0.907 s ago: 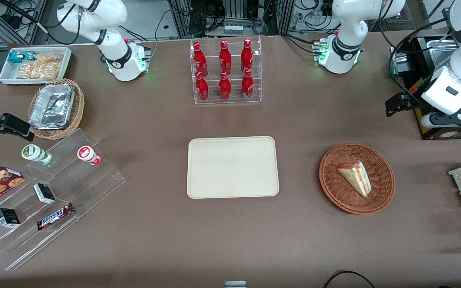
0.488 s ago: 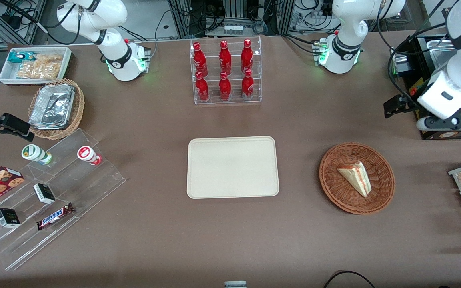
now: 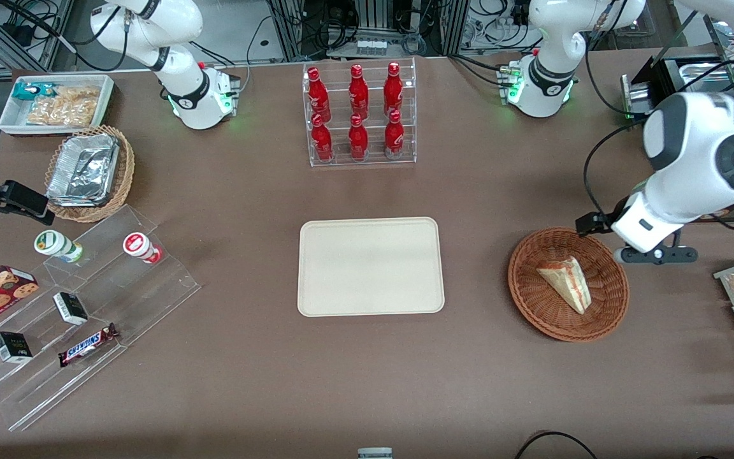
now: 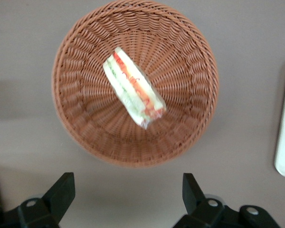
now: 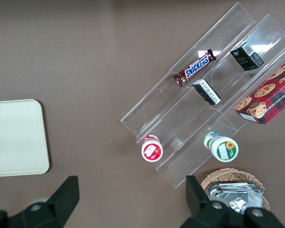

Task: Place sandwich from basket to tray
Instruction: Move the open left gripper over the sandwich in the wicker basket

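We are looking down at a brown table [image 3: 246,395] that is filling nearly the whole front view. Along its edge farthest from the front camera, metal racks [image 3: 373,25] and tangled black cables [image 3: 316,29] are crowding a dim room.

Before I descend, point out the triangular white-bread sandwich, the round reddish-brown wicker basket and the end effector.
Triangular white-bread sandwich [image 4: 133,88]: left wrist view, on its striped filling edge.
Round reddish-brown wicker basket [image 4: 78,128]: left wrist view, on its woven inner wall.
End effector [image 4: 128,192]: left wrist view, midway between its open fingertips, above bare table beside the basket.
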You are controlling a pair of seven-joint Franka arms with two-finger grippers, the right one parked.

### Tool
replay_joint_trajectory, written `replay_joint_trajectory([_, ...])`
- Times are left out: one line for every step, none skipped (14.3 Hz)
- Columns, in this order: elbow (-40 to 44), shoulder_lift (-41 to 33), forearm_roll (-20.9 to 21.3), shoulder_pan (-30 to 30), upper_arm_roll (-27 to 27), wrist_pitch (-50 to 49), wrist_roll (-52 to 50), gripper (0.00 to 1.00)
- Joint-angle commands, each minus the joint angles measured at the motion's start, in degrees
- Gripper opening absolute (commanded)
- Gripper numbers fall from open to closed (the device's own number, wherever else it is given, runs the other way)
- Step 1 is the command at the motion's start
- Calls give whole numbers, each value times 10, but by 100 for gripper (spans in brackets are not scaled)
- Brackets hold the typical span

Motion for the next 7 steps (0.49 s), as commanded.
replay_joint_trajectory([-69,-12,3,-3,4,93,-5,100])
replay_joint_trajectory([-76,0,1,-3,4,117,-33,100])
replay_joint_trajectory([-78,10,1,-3,4,135,-64,100])
replay_joint_trajectory([-77,20,1,-3,4,146,-97,100])
replay_joint_trajectory([-76,28,0,-4,4,155,-138,100])
replay_joint_trajectory([-76,36,0,-4,4,171,-197,100])
replay_joint_trajectory([-76,46,0,-5,4,189,-250,100])
